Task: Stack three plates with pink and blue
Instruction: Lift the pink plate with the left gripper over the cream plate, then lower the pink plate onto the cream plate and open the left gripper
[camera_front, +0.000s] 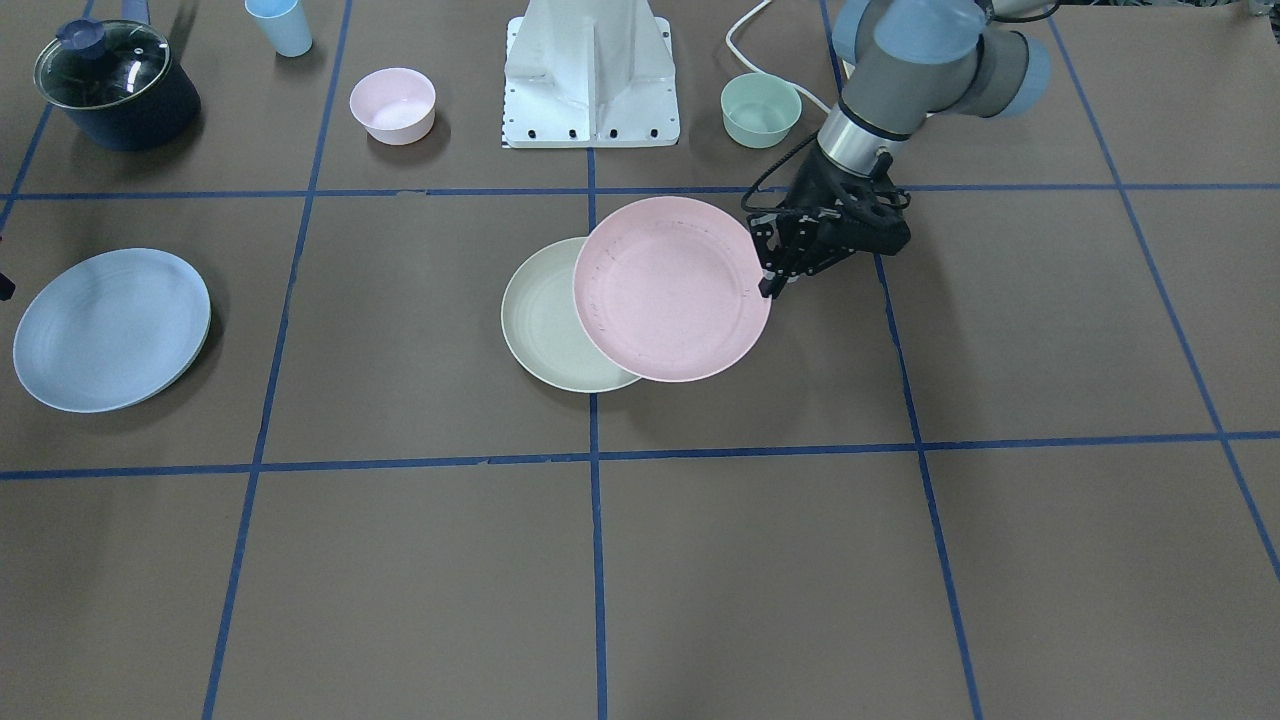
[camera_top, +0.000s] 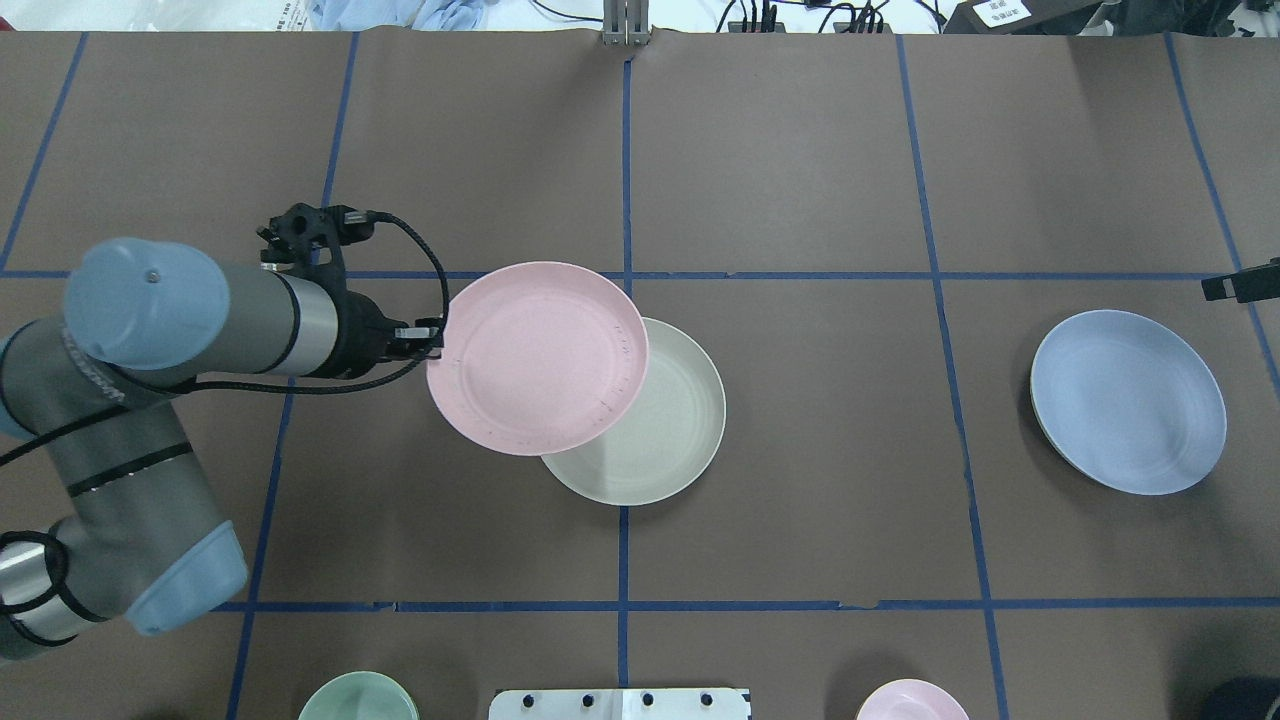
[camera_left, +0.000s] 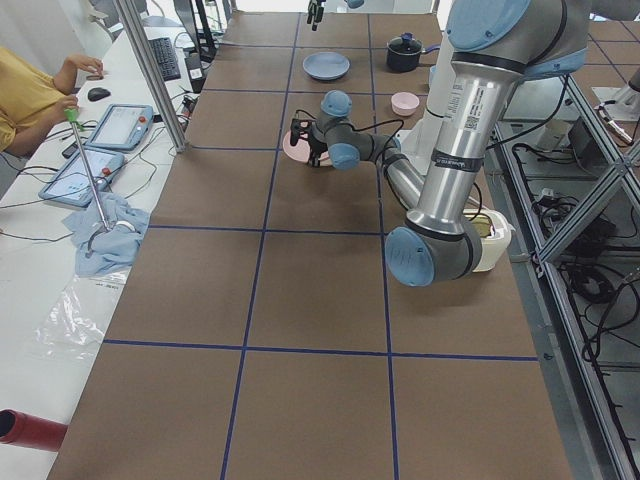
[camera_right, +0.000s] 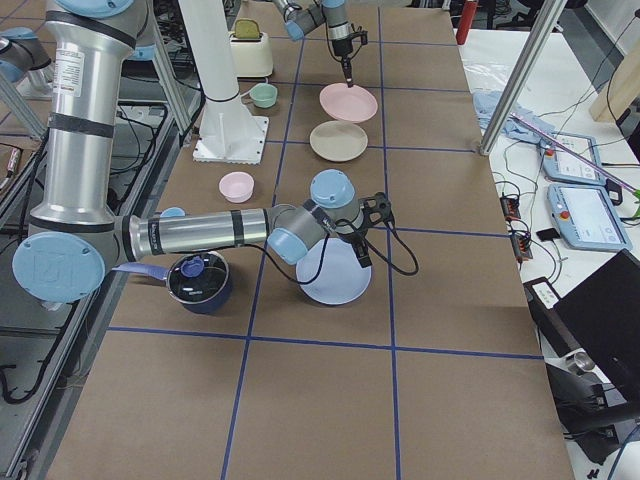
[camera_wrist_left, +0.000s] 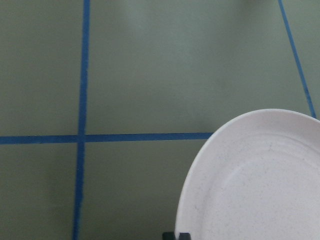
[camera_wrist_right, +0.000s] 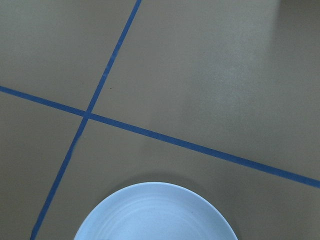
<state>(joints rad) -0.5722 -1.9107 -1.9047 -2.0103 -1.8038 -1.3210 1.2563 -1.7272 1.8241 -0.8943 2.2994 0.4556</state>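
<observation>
My left gripper (camera_front: 768, 285) is shut on the rim of the pink plate (camera_front: 670, 290) and holds it tilted, raised above the table, overlapping part of the cream plate (camera_front: 540, 320), which lies flat at the table's middle. In the overhead view the pink plate (camera_top: 535, 355) covers the cream plate's (camera_top: 665, 430) left side. The blue plate (camera_top: 1128, 400) lies alone far to the right. My right gripper (camera_top: 1240, 287) shows only as a black part at the view's edge, beside the blue plate (camera_wrist_right: 155, 215); I cannot tell its state.
Near the robot base (camera_front: 590, 80) stand a pink bowl (camera_front: 392, 103), a mint-green bowl (camera_front: 760, 108), a light blue cup (camera_front: 280, 25) and a dark lidded pot (camera_front: 115, 85). Blue tape lines cross the brown table.
</observation>
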